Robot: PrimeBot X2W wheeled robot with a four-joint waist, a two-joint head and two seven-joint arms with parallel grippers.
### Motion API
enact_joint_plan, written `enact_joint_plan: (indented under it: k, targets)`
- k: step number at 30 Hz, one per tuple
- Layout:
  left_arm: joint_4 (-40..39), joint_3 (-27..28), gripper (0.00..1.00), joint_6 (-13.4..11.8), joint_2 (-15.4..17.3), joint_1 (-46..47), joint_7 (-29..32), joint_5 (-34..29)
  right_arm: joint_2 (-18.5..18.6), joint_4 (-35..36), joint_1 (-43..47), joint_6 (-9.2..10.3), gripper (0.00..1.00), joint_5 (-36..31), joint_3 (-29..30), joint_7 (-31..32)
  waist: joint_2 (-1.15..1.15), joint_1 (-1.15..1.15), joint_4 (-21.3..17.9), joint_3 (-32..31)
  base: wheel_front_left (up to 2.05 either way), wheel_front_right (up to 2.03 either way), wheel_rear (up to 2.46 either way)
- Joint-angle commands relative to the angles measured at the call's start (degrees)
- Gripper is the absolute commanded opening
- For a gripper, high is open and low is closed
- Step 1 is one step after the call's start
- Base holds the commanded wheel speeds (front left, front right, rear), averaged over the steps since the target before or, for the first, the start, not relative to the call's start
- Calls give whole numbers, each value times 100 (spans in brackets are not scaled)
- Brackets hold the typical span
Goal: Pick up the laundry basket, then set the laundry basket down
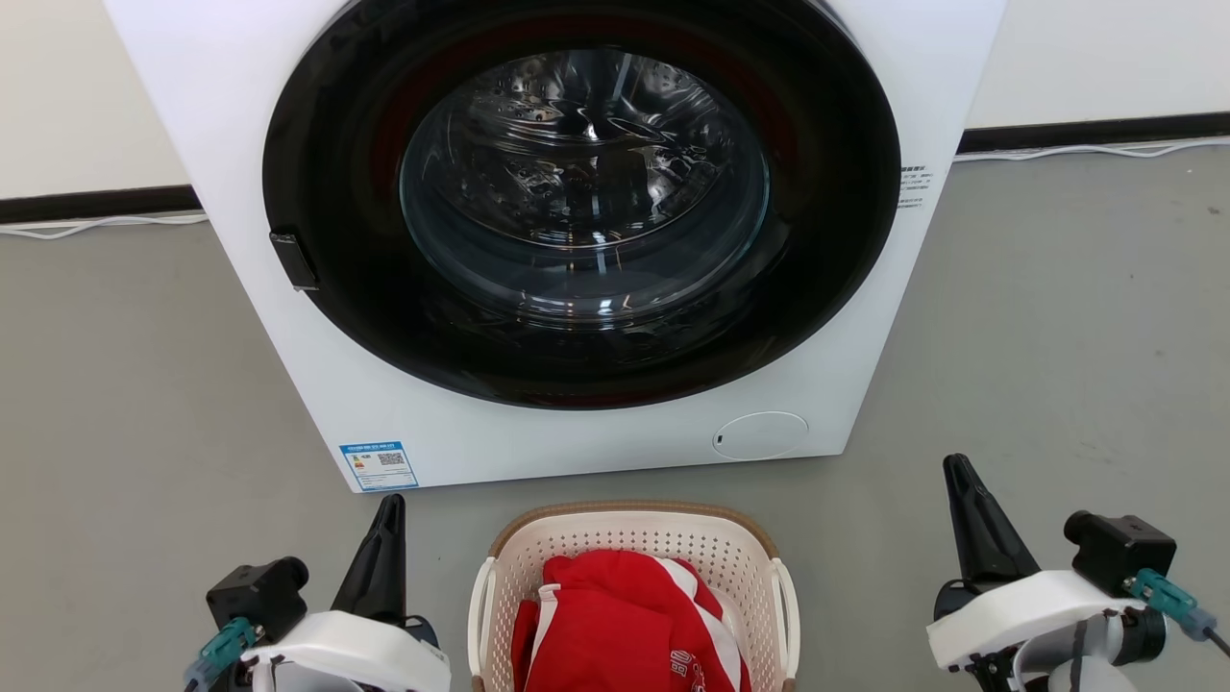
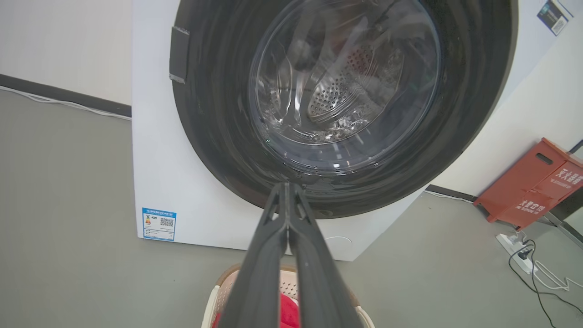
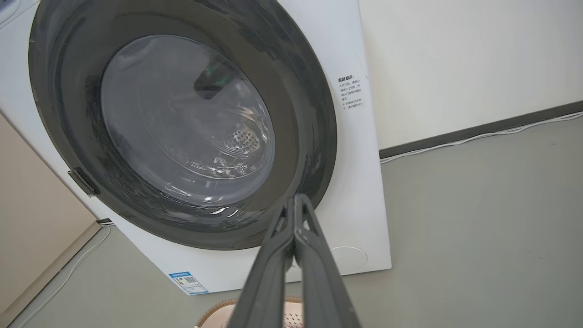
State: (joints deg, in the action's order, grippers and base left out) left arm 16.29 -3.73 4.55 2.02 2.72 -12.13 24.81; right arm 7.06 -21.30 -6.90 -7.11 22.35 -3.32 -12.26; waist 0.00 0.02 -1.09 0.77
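Note:
The laundry basket (image 1: 629, 538), cream with perforated walls, a brown woven-look rim and white side handles, sits on the grey floor just in front of the washing machine, at the bottom middle of the head view. Red and white clothing (image 1: 625, 625) fills it. My left gripper (image 1: 389, 509) stands shut to the basket's left, apart from it, holding nothing. My right gripper (image 1: 956, 471) stands shut farther off to the basket's right, also holding nothing. In the left wrist view the shut fingers (image 2: 287, 189) rise over the basket's rim (image 2: 227, 278). The right wrist view shows its fingers (image 3: 296, 200) above the rim (image 3: 218, 310).
A large white washing machine (image 1: 404, 423) with a dark round door (image 1: 581, 202) stands right behind the basket. An orange-red crate (image 2: 530, 187) and a power strip with cables (image 2: 514, 241) lie to the machine's right. A white cable (image 1: 1086, 151) runs along the wall base.

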Motion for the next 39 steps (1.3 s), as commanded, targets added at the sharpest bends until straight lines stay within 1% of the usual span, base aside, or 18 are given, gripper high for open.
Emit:
enact_joint_plan:
  k: [1,39]
  targets:
    - [-165,69,0,30,23,194,23,151,45,168,-159,-13,0,158,72,64,0,-2,2,0,0,0,0]
    - [-187,409,0,124,46,247,679,2504,-121,369,-76,-22,0,2596,397,710,0,-2,40,-21,0,0,0]
